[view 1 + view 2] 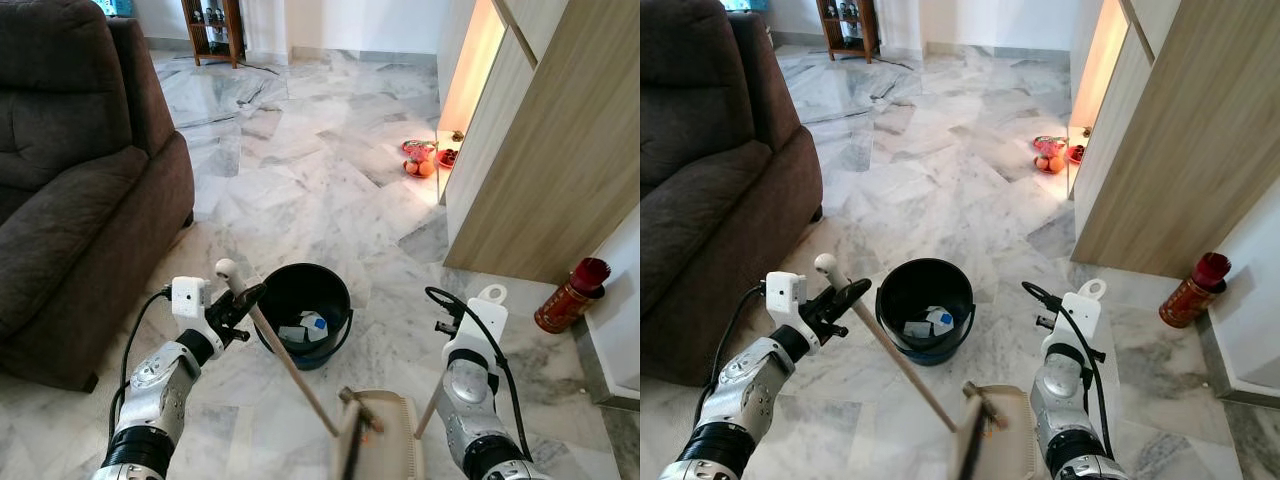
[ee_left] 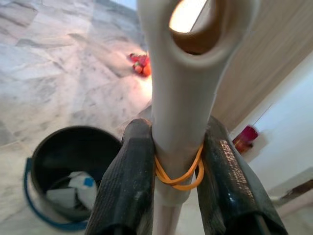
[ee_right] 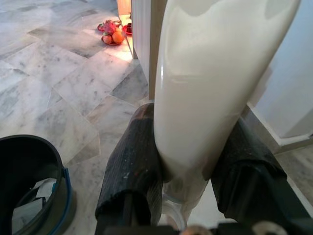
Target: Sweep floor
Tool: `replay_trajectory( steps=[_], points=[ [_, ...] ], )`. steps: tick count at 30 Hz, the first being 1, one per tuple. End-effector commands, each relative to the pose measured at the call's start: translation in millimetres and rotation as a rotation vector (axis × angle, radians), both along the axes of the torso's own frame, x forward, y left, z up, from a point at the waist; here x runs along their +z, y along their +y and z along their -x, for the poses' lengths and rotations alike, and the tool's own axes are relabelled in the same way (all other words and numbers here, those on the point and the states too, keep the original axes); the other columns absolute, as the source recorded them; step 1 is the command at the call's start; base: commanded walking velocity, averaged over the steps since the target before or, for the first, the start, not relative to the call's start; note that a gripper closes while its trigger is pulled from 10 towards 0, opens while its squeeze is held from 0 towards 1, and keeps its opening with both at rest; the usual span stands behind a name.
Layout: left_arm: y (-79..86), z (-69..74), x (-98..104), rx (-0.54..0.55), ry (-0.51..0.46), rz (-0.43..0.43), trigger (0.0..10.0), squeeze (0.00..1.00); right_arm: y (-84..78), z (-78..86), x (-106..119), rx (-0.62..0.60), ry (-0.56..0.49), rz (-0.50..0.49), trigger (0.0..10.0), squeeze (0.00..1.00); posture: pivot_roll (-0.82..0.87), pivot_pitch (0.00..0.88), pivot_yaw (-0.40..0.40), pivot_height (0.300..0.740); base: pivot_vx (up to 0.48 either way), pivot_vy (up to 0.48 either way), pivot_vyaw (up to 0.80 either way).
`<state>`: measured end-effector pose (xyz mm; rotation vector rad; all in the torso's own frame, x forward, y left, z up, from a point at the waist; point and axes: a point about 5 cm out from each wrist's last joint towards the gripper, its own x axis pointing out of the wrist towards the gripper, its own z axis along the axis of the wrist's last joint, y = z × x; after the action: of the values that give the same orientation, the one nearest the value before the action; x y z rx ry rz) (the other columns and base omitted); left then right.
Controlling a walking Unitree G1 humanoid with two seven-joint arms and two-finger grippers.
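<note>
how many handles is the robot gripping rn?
2. The left gripper clamps the broom handle beside the bucket; the right gripper clamps the dustpan handle nearer the cabinet.

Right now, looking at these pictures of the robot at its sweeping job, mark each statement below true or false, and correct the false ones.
1. The left hand is shut on the broom handle. True.
2. The black bucket is empty. False: paper scraps lie in it.
3. The right hand grips a white handle. True.
4. The red canister stands beside the sofa. False: it stands across the room, by the wooden cabinet.
5. Fruit sits on the floor. True.
</note>
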<state>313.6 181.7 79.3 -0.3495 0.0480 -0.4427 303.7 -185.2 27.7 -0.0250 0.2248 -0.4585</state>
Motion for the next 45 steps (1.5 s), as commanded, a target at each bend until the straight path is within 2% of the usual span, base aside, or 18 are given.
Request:
replay_trajectory(
  steps=[1,8,10,11,13,17,26,29,32,36,40,41,45],
  points=[
    [2.7,-3.9,13.2,0.005,-0.052,0.034,10.0,0.0,3.6,-3.1,2.1,0.013,0.0,0.001,10.0,0.0,0.12,0.052,-0.025,0.74,0.0,0.0,0.0],
    [5.5,-3.1,22.4,0.019,-0.088,-0.012,10.0,0.0,5.4,-3.4,1.6,0.013,0.003,-0.01,10.0,0.0,0.13,0.047,-0.019,0.74,0.0,0.0,0.0],
    [9.0,-2.6,32.4,0.059,-0.139,-0.075,10.0,0.0,4.0,-3.0,0.2,-0.011,0.012,-0.042,10.0,0.0,0.14,0.04,-0.013,0.74,0.0,0.0,0.0],
    [9.0,-2.6,32.4,0.059,-0.139,-0.075,10.0,0.0,4.0,-3.0,0.2,-0.011,0.012,-0.042,10.0,0.0,0.14,0.04,-0.013,0.74,0.0,0.0,0.0],
    [13.6,-2.1,49.4,0.124,-0.223,-0.148,10.0,0.0,0.1,-2.3,-2.1,-0.048,0.026,-0.092,10.0,0.0,0.14,0.037,-0.01,0.74,0.0,0.0,0.0],
    [13.9,1.0,79.6,0.174,-0.335,-0.183,10.0,0.0,-3.0,-1.6,-3.5,-0.063,0.036,-0.104,10.0,0.0,0.15,0.03,-0.005,0.74,0.0,0.0,0.0],
    [6.0,10.0,96.3,0.149,-0.377,-0.236,10.0,0.0,-2.5,0.0,-6.6,-0.069,0.053,-0.114,10.0,0.0,0.18,0.014,0.004,0.74,0.0,0.0,0.0],
    [3.8,12.1,95.2,0.136,-0.362,-0.238,10.0,0.0,-1.5,0.1,-7.2,-0.069,0.058,-0.118,10.0,0.0,0.18,0.009,0.007,0.74,0.0,0.0,0.0],
    [1.0,14.6,82.6,0.116,-0.303,-0.272,10.0,0.0,0.2,-0.3,-7.5,-0.065,0.06,-0.127,10.0,0.0,0.18,0.001,0.012,0.74,0.0,0.0,0.0],
    [9.0,18.5,55.7,0.186,-0.23,-0.385,10.0,0.0,1.3,-2.2,-7.0,-0.047,0.061,-0.151,10.0,0.0,0.18,0.0,0.013,0.74,0.0,0.0,0.0],
    [12.5,20.4,48.0,0.22,-0.206,-0.396,10.0,0.0,1.2,-2.8,-7.0,-0.04,0.064,-0.155,10.0,0.0,0.18,0.0,0.013,0.74,0.0,0.0,0.0],
    [13.8,23.3,40.6,0.228,-0.195,-0.46,10.0,0.0,0.9,-3.8,-6.8,-0.033,0.067,-0.169,10.0,0.0,0.18,0.0,0.012,0.74,0.0,0.0,0.0],
    [14.6,28.7,27.6,0.253,-0.176,-0.534,10.0,0.0,-0.1,-5.2,-6.8,-0.033,0.082,-0.188,10.0,0.0,0.18,0.0,0.01,0.74,0.0,0.0,0.0]
  ],
)
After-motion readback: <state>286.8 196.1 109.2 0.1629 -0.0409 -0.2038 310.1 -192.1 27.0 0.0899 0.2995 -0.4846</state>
